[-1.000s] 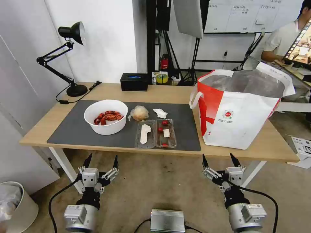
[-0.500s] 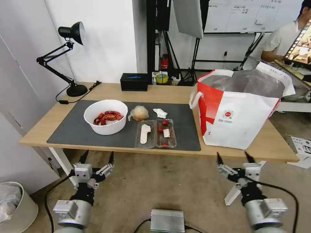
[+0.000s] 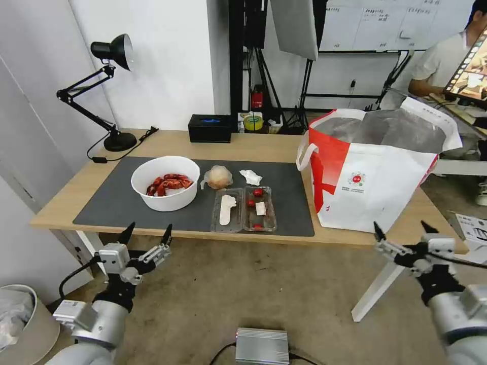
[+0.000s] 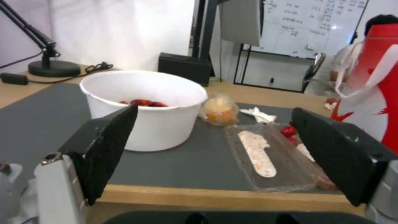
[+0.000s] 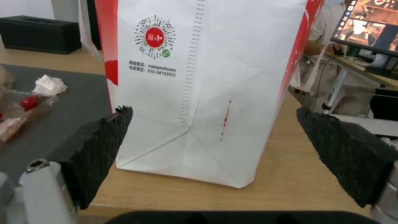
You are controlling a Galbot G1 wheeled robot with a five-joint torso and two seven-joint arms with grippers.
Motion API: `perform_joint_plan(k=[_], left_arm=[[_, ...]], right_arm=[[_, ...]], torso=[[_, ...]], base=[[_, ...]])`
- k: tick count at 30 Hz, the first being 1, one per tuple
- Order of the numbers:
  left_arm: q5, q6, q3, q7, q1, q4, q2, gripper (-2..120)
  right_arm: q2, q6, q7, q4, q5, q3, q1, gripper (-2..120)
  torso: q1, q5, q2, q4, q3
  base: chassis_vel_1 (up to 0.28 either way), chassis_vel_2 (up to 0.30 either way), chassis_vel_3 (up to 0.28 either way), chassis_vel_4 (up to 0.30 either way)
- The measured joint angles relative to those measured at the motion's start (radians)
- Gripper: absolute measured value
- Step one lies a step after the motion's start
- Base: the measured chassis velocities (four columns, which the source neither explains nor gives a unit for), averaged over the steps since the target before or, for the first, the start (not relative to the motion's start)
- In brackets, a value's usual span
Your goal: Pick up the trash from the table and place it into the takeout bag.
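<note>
From the head view we see the left hand (image 3: 145,232) released, fingers spread, below the tabletop (image 3: 253,144) edge just in front of the white bowl (image 3: 165,182) of red scraps; the right hand (image 3: 403,230) is likewise released, at the near edge below the takeout bag (image 3: 373,172). On the dark mat (image 3: 116,203) lie the wrapped orange lump (image 3: 218,177), the crumpled tissue (image 3: 251,177) and the clamshell tray (image 3: 244,209) (red bits in its right half). In the left wrist view, the bowl (image 4: 145,105) and tray (image 4: 269,155) lie beyond the spread fingers (image 4: 104,146), untouched. In the right wrist view, the bag (image 5: 207,77) stands upright between the open fingers (image 5: 99,155), farther back on the tabletop.
</note>
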Motion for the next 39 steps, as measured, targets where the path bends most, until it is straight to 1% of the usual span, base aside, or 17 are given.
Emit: perform_joint_plan(k=[9,15,19,20,21,22,23,24,26,27,28,32,33,34,35,36,39], left_arm=[[0.004,-0.002,0.004,0.014,0.002,0.003,-0.005,100],[-0.033,0.046,0.033,-0.003,-0.008,0.008,0.016,100],[-0.158,0.102,0.049,-0.054,-0.039,0.003,0.049,100],[-0.158,0.102,0.049,-0.054,-0.039,0.003,0.049,100],[-0.217,0.120,0.052,-0.076,-0.047,-0.003,0.062,100],[-0.217,0.120,0.052,-0.076,-0.047,-0.003,0.062,100],[-0.283,0.138,0.055,-0.103,-0.055,-0.011,0.074,100],[-0.283,0.138,0.055,-0.103,-0.055,-0.011,0.074,100],[-0.400,0.165,0.071,-0.164,-0.073,-0.025,0.088,100],[-0.400,0.165,0.071,-0.164,-0.073,-0.025,0.088,100],[-0.478,0.179,0.086,-0.209,-0.088,-0.033,0.094,100],[-0.478,0.179,0.086,-0.209,-0.088,-0.033,0.094,100],[-0.718,0.206,0.109,-0.341,-0.121,-0.069,0.088,100],[-0.764,0.211,0.117,-0.371,-0.135,-0.073,0.086,100],[-0.764,0.211,0.117,-0.371,-0.135,-0.073,0.086,100],[-0.816,0.216,0.132,-0.402,-0.158,-0.074,0.086,100],[-0.862,0.220,0.150,-0.429,-0.182,-0.070,0.085,100]], right_arm=[[0.008,0.006,-0.003,-0.009,-0.001,-0.003,0.002,100],[0.012,0.012,-0.009,-0.016,-0.006,-0.014,0.007,100],[0.011,0.013,-0.010,-0.018,-0.008,-0.017,0.007,100],[0.011,0.013,-0.010,-0.018,-0.008,-0.017,0.007,100],[0.009,0.013,-0.010,-0.021,-0.009,-0.020,0.009,100],[0.009,0.013,-0.010,-0.021,-0.009,-0.020,0.009,100],[0.004,0.014,-0.010,-0.024,-0.009,-0.025,0.013,100],[0.004,0.014,-0.010,-0.024,-0.009,-0.025,0.013,100],[0.000,0.014,-0.011,-0.029,-0.010,-0.031,0.017,100],[0.000,0.014,-0.011,-0.029,-0.010,-0.031,0.017,100],[-0.001,0.014,-0.011,-0.029,-0.011,-0.033,0.016,100],[-0.001,0.014,-0.011,-0.029,-0.011,-0.033,0.016,100],[-0.016,0.014,-0.011,-0.032,-0.012,-0.047,0.023,100],[-0.016,0.013,-0.011,-0.033,-0.012,-0.047,0.022,100],[-0.016,0.013,-0.011,-0.033,-0.012,-0.047,0.022,100],[-0.015,0.013,-0.012,-0.032,-0.013,-0.044,0.015,100],[-0.011,0.013,-0.012,-0.030,-0.014,-0.038,0.010,100]], torso=[[0.000,-0.0002,0.000,0.0000,0.000],[0.000,-0.0003,0.000,0.0001,0.000],[0.000,-0.0004,0.000,0.0000,0.000],[0.000,-0.0004,0.000,0.0000,0.000],[0.000,-0.0003,0.000,-0.0001,0.000],[0.000,-0.0003,0.000,-0.0001,0.000],[0.000,-0.0003,0.000,0.0000,0.000],[0.000,-0.0003,0.000,0.0000,0.000],[0.000,-0.0003,0.000,0.0002,0.000],[0.000,-0.0003,0.000,0.0002,0.000],[0.000,-0.0003,0.000,0.0000,0.000],[0.000,-0.0003,0.000,0.0000,0.000],[0.000,-0.0002,0.000,0.0003,0.000],[0.000,-0.0002,0.000,0.0006,0.000],[0.000,-0.0002,0.000,0.0006,0.000],[0.000,-0.0003,0.000,0.0001,0.000],[0.000,-0.0003,0.000,-0.0001,0.000]], base=[[0.000,0.000,0.000,0.000],[0.000,0.000,0.000,0.000],[0.000,0.000,0.000,0.000],[0.000,0.000,0.000,0.000],[0.000,0.000,0.000,0.000],[0.000,0.000,0.000,0.000],[0.000,0.000,0.000,0.000],[0.000,0.000,0.000,0.000],[0.000,0.000,0.000,0.000],[0.000,0.000,0.000,0.000],[0.000,0.000,0.000,0.000],[0.000,0.000,0.000,0.000],[0.000,0.000,0.000,0.000],[0.000,0.000,0.000,0.000],[0.000,0.000,0.000,0.000],[0.000,0.000,0.000,0.000],[0.000,0.000,0.000,0.000]])
